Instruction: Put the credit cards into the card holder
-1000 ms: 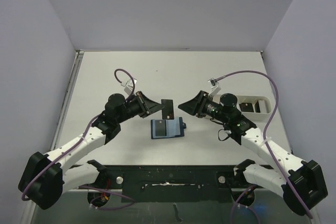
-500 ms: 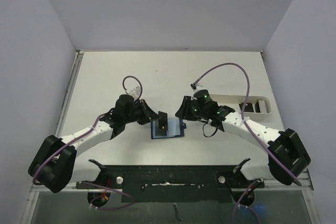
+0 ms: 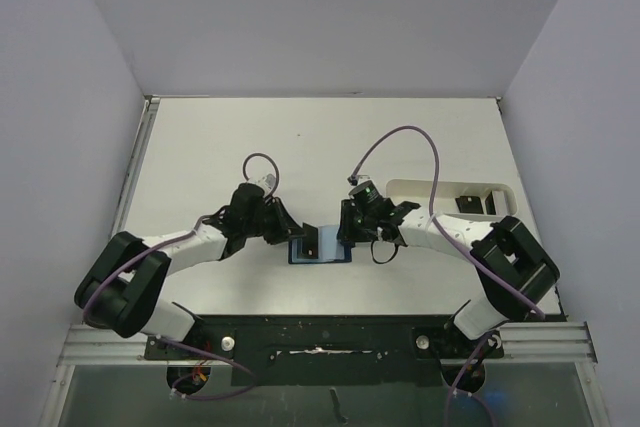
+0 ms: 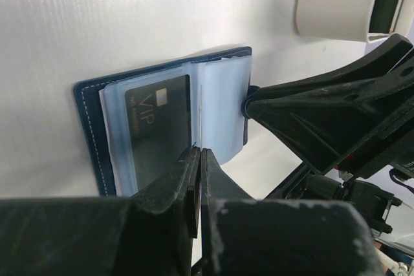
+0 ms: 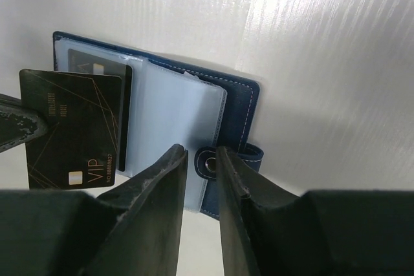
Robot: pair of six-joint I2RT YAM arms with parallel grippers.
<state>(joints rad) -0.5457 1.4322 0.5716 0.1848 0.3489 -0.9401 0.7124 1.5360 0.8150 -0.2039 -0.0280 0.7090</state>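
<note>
**Ana:** Insertion time. The left gripper (image 4: 197, 152) is pinched tight on one edge of a black credit card (image 5: 71, 127). The card hangs tilted over the open card holder (image 5: 236, 105), which lies flat on the tabletop (image 3: 300, 147) between the two arms.

**Ben:** And the right gripper (image 5: 200, 150)?

**Ana:** Its jaws are a narrow slit apart, tips down at the holder's right side, straddling the snap tab (image 5: 208, 163). Nothing looks clamped between them. Whether they're pressing on the cover, I can't tell.

**Ben:** One dark card (image 5: 97, 66) already sits in the left-hand pocket, chip showing through the plastic.

**Ana:** Right, so I'd expect the held one to go for the next clear sleeve (image 5: 174, 114). The angle is everything here. Bring the leading edge in low and nearly flat, find the sleeve's open edge, then slide along the pocket rather than pushing down.

**Ben:** What's the risk?

**Ana:** Those sleeves look floppy and the holder looks light. If nothing pins it, a sideways push could send it skating across the tabletop. I'd want the right gripper bearing down by the tab before the card goes in. The edge could also slip between two layers and miss the pocket.

**Ben:** More to come?

**Ana:** Two dark shapes, spare cards (image 3: 468, 204) by the look, wait in the white tray (image 3: 420, 189), well off to the right. I'd say the job is partway along, no more.
</note>
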